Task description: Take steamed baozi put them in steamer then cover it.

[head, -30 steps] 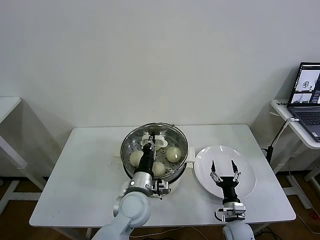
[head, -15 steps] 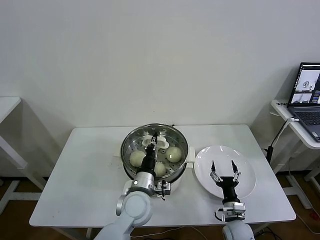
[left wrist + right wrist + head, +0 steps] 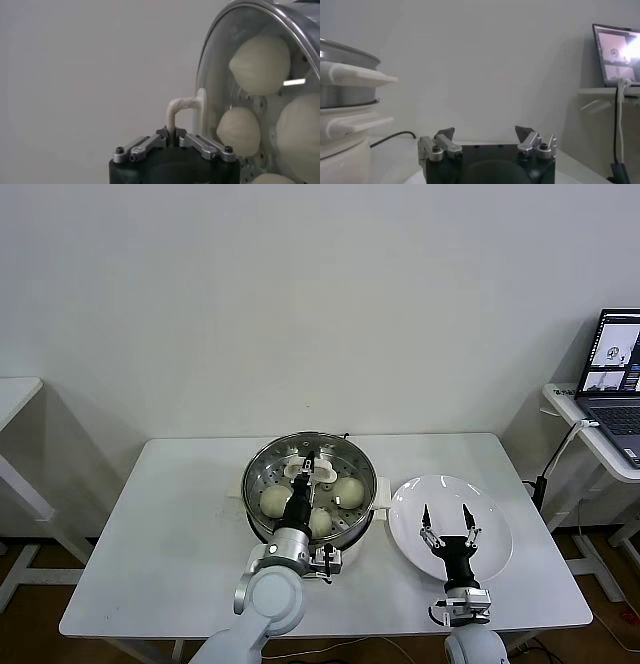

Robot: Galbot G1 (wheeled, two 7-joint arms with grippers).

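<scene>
Glass cover sitting on steamer, handle bar clamped in left gripper directly above centre; right gripper idling, spread, beside steamer over plate.

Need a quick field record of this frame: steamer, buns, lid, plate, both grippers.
steamer: steel pot at table centre
steamed baozi: inside the steamer; three visible in the head view, four in the left wrist view
cover: glass lid on the steamer, over the buns
cover handle: cream bar, clamped by the left gripper
left gripper: shut on the cover handle, above the steamer
right gripper: open, holding nothing, over the plate
plate: white, right of the steamer
</scene>
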